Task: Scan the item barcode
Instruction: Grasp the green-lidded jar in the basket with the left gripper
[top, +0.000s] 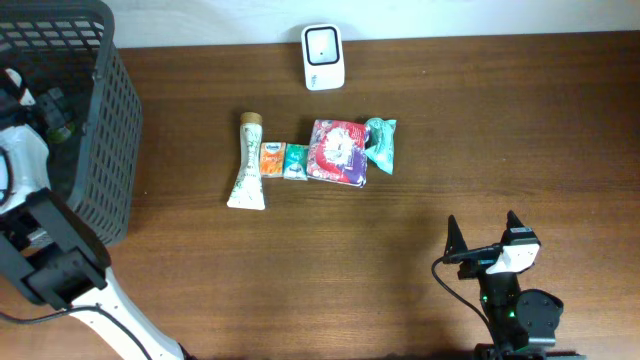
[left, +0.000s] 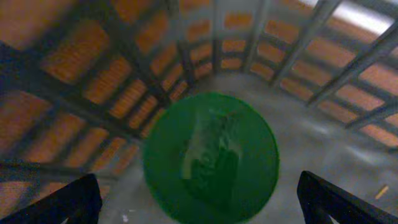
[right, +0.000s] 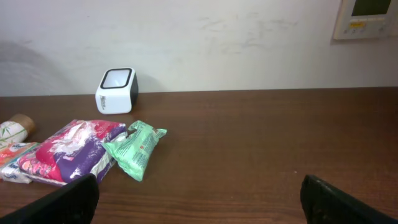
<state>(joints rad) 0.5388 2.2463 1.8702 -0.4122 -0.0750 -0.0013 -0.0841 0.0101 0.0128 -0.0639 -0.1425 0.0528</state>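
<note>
Several items lie in a row on the table: a cream tube (top: 248, 162), an orange sachet (top: 271, 159), a teal sachet (top: 295, 161), a red and purple pack (top: 338, 152) and a green pack (top: 381, 143). The white barcode scanner (top: 323, 56) stands behind them at the far edge. My left gripper (left: 199, 202) is open inside the dark mesh basket (top: 70, 110), directly over a round green item (left: 211, 158) on the basket floor, not touching it. My right gripper (top: 483, 225) hovers open and empty over bare wood at the front right. Both packs (right: 135, 148) (right: 68, 150) and the scanner (right: 116, 91) lie ahead to its left.
The basket's grid walls (left: 124, 81) rise close around my left gripper. A white wall runs behind the table's far edge. Open wood (top: 400, 250) lies between the row of items and my right gripper.
</note>
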